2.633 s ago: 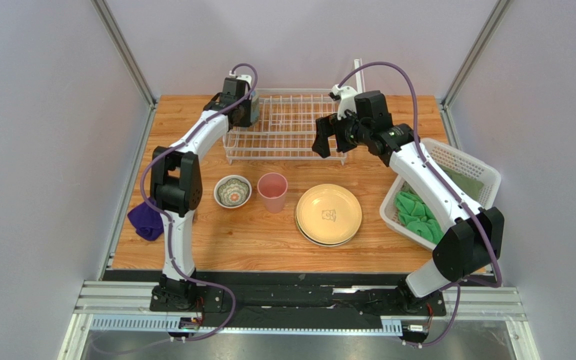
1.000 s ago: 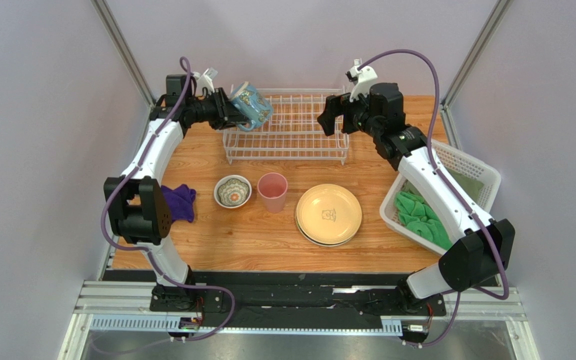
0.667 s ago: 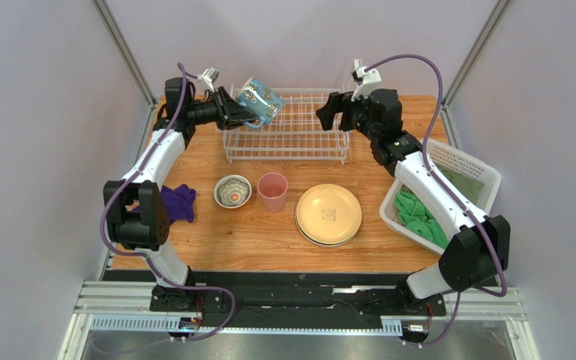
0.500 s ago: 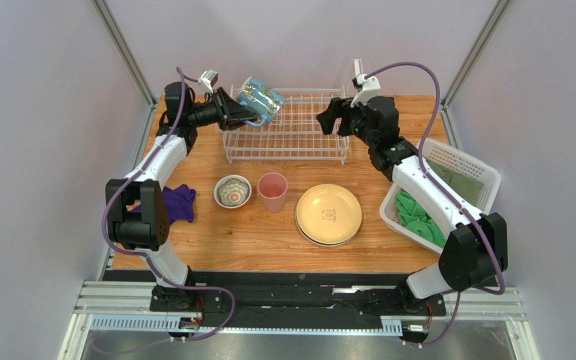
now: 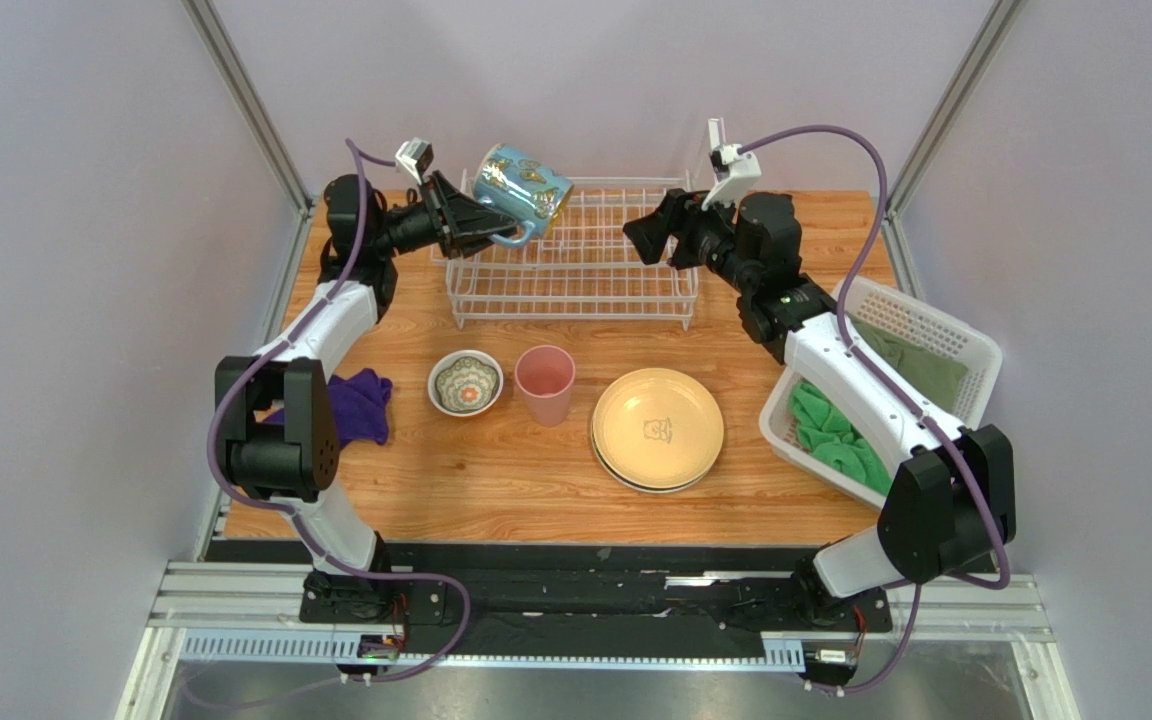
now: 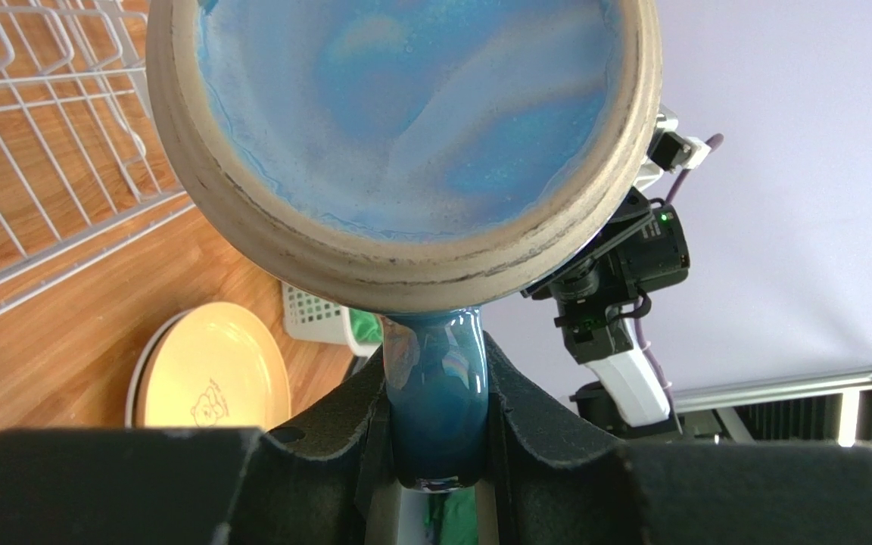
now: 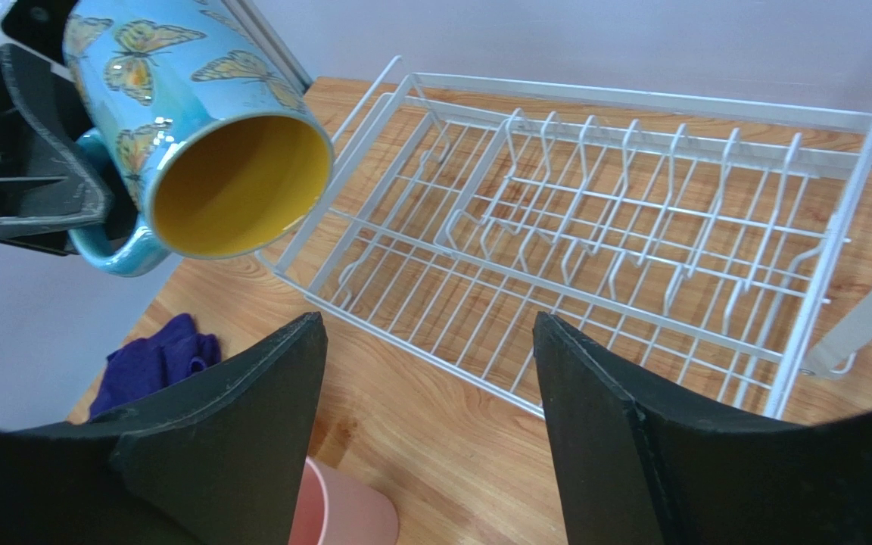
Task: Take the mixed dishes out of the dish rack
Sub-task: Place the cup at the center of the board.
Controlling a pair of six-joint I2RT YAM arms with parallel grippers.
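My left claw (image 6: pixel 435 437) clamps the blue mug (image 5: pixel 522 188) by its handle alone, tilted, above the left end of the dish rack (image 5: pixel 582 285). My right claw (image 7: pixel 427 341) stands open, empty. Hazard: the mug may pivot in the grip and strike the wires

- I see the blue ceramic mug (image 5: pixel 525 191) above the white wire dish rack's (image 5: pixel 582 279) left end.
- Before it, left to right: patterned white bowl (image 5: pixel 465 384), pink tumbler (image 5: pixel 545 384), cream-yellow plate (image 5: pixel 657 431).

From the left wrist, the blue mug (image 6: pixel 407 114) runs off at 12 o'clock and hides much of the dish rack (image 6: pixel 54 125). From the right wrist, the pink tumbler (image 7: pixel 344 511) is cut off at 6 o'clock, the purple cloth (image 7: pixel 162 354) part-covered at 8 o'clock.
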